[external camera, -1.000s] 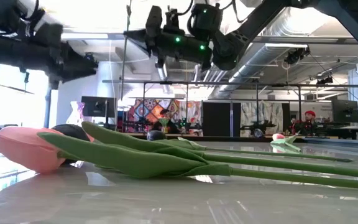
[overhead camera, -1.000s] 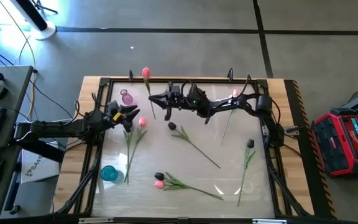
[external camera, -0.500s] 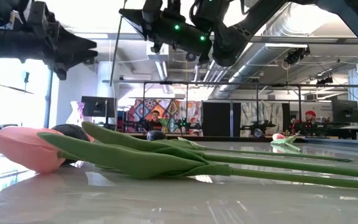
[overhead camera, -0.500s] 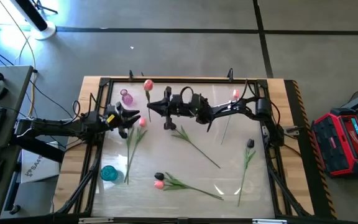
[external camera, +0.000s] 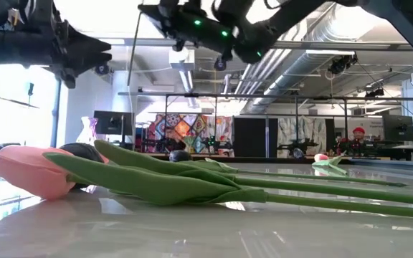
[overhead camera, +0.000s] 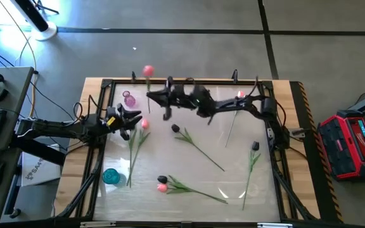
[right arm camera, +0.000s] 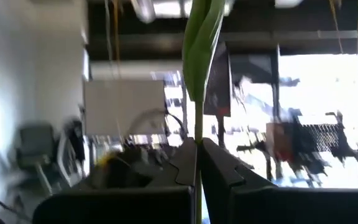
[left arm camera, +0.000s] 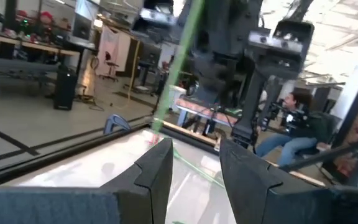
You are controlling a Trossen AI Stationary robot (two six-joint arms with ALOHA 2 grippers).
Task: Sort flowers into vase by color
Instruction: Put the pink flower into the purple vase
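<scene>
High view shows you flowers lying near: a pink and dark pair (overhead camera: pixel 162 183) beside a blue vase (overhead camera: pixel 111 176). Your left gripper (overhead camera: pixel 134 116) hovers left, fingers part spread and empty. Farther off, your right gripper (overhead camera: pixel 151 95) pinches a pink tulip (overhead camera: pixel 147 70) by its stem, near the purple vase (overhead camera: pixel 129 99).

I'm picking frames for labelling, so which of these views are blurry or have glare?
High view: glare patches on the glossy table. Low view: sharp pink tulip up close, bright window behind. Right wrist view: heavily blurred, backlit, only the stem readable. Left wrist view: softly blurred.
</scene>
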